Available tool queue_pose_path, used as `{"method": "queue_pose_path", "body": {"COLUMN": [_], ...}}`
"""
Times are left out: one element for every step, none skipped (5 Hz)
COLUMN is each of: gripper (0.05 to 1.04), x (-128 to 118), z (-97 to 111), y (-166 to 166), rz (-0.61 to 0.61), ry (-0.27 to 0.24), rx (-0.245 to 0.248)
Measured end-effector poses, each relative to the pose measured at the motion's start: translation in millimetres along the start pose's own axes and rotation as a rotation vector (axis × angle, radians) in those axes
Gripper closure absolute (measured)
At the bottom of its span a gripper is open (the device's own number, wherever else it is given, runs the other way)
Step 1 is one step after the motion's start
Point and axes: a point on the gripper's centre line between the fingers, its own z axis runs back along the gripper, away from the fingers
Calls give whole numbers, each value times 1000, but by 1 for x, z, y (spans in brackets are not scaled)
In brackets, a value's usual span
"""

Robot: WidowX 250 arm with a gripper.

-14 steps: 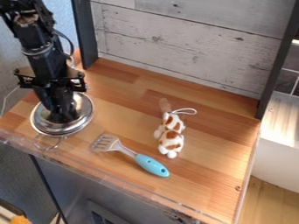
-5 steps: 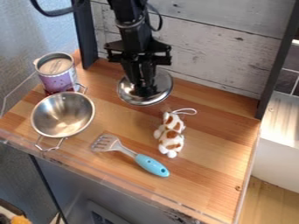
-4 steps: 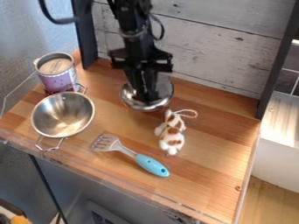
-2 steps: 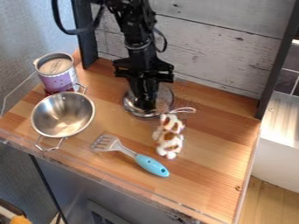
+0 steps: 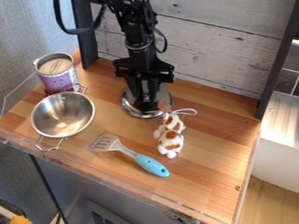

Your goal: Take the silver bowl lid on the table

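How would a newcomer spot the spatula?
On the wooden table, find the metal bowl at the picture's left. The spatula lies to its right, slotted head toward it. Unlike the bowl and the spotted plush toy, it has a light-blue handle.

Round shiny silver lid (image 5: 129, 105) is lying on wooden table (image 5: 216, 153), toward 12 o'clock; silver bowl (image 5: 62, 114) is sitting uncovered at lid's 9 o'clock.
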Motion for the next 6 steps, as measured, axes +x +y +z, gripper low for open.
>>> {"method": "queue_pose_path", "body": {"gripper": [167, 73, 78, 83, 83, 83], "x": [-3, -2, -1, -1, 6, 3], "z": [0, 6, 10, 23, 65, 90], "y": [-2, -4, -5, -8, -5, -3], "rz": [-7, -6, -3, 13, 39, 40], "ry": [-4, -18, -22, -14, -94, -124], "rx": [3, -8, -16, -28, -55, -81]}}
